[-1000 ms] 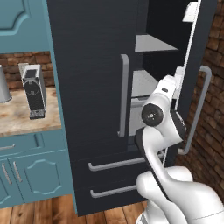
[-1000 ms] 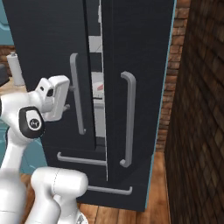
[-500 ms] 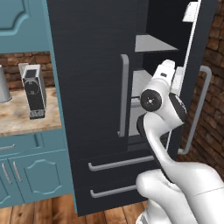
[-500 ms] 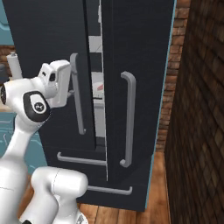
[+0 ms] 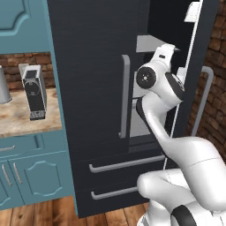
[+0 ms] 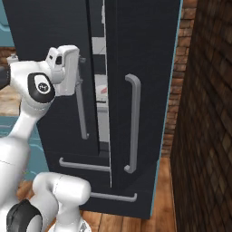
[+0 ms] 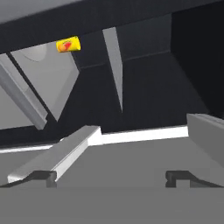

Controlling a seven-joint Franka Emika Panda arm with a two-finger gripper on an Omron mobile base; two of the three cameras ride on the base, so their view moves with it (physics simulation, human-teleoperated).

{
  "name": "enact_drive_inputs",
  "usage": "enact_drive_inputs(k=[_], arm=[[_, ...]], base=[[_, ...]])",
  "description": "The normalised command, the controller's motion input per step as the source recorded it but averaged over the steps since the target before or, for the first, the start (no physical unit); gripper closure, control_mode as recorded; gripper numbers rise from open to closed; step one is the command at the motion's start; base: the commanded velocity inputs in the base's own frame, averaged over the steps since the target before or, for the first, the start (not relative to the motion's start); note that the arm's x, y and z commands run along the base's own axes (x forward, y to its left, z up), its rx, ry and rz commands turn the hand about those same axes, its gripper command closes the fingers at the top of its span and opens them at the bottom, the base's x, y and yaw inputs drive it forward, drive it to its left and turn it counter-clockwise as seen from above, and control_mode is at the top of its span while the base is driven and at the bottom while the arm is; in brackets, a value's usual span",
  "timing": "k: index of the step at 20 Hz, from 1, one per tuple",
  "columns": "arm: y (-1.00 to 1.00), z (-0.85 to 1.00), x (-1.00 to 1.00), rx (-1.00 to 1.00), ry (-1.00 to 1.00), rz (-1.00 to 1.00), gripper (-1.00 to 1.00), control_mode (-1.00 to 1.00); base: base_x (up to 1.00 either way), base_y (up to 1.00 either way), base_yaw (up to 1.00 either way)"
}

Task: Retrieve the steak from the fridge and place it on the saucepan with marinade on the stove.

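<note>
The fridge is tall and black; its left door is shut and its right door stands partly open. My arm reaches up to the gap between the doors, with the hand at the edge of the opening, level with a grey shelf. My gripper is open with nothing between its fingertips, and it looks into the dark inside over grey shelves. A small reddish-pink patch, probably the steak, shows on a shelf through the gap. The saucepan and the stove are out of view.
A small yellow can sits far inside the fridge. Long silver handles run down both doors, with two drawers below. A coffee machine stands on the counter at left over teal cabinets. A brick wall closes the right side.
The arm has stretched upward and forward, and the hand has risen from the middle of the door to the gap beside the upper shelf. The jaws have stayed open.
</note>
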Motion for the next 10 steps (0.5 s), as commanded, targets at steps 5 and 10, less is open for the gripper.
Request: enact_drive_inputs(k=[5, 10], arm=[[-0.28, -0.21, 0.29, -0.08, 0.01, -0.17, -1.0, -1.0], [-0.41, -0.11, 0.45, -0.08, 0.0, -0.16, -1.0, -1.0]], base=[[0.0, 0.0, 0.0], [0.0, 0.0, 0.0]])
